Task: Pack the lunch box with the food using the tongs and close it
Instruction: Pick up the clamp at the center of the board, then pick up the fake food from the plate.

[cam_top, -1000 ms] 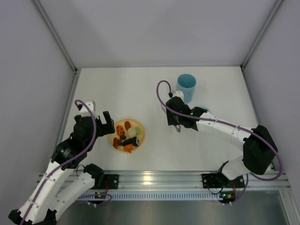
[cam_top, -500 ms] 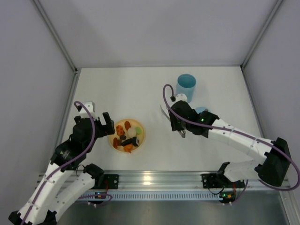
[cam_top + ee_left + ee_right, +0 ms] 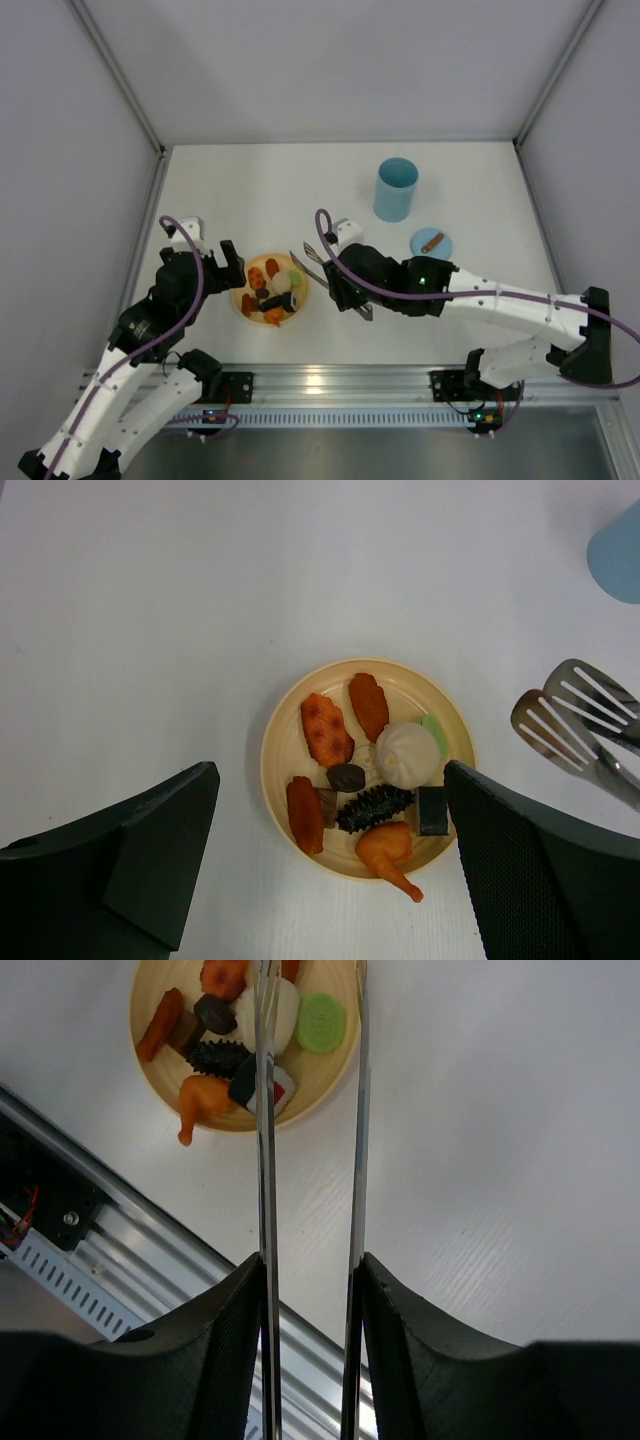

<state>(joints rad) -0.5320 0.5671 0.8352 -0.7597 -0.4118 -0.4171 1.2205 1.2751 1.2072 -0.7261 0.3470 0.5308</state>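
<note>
The right gripper [image 3: 310, 1270] pinches the metal tongs [image 3: 575, 715], their slotted tips slightly apart and empty just by the yellow plate [image 3: 275, 740] of toy food [image 3: 365, 760]; the blue lunch box [image 3: 396, 188] stands uncovered well behind, and the left gripper [image 3: 228, 265] gapes wide.

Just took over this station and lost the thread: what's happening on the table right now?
The right pincer grips the tongs, their tips apart and poised at the edge of the plate, where the food pieces lie. The left pincer hovers open at the plate's other side, holding nothing. The lunch box stands uncovered at the back, its lid on the table nearby.
</note>
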